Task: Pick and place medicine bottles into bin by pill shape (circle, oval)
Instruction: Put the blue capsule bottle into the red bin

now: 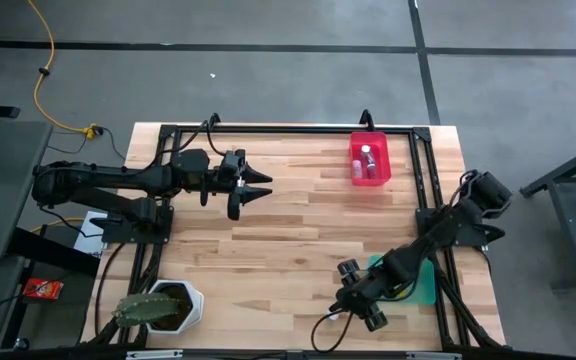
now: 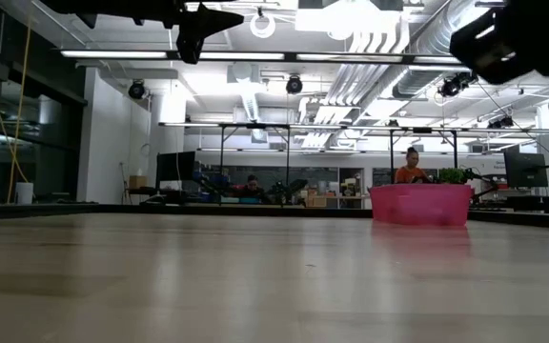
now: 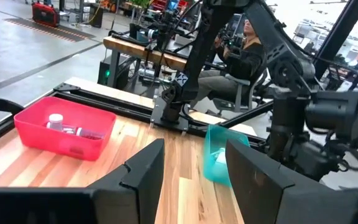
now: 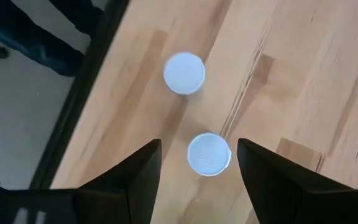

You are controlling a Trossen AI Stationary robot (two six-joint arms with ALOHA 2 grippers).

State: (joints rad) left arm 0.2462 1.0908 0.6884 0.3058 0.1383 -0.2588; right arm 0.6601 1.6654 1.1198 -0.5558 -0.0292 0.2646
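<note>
In the right wrist view two medicine bottles stand upright on the wooden table, seen from above as round white caps. One [image 4: 209, 154] lies between my right gripper's open fingers and the other [image 4: 184, 73] just beyond them. My right gripper [image 4: 199, 149] points down over them near the table's near edge [image 1: 356, 297], and its fingers stand apart from the cap. My left gripper [image 1: 258, 186] is open and empty, held high over the table's left half. A red bin [image 1: 370, 160] at the far side holds bottles [image 3: 56, 121].
A teal bin [image 1: 423, 283] sits under my right arm at the right near side; it also shows in the left wrist view [image 3: 216, 152]. A white pot with a cactus [image 1: 163, 305] stands at the near left corner. A black frame rail [image 1: 288, 128] borders the table. People sit in the room beyond.
</note>
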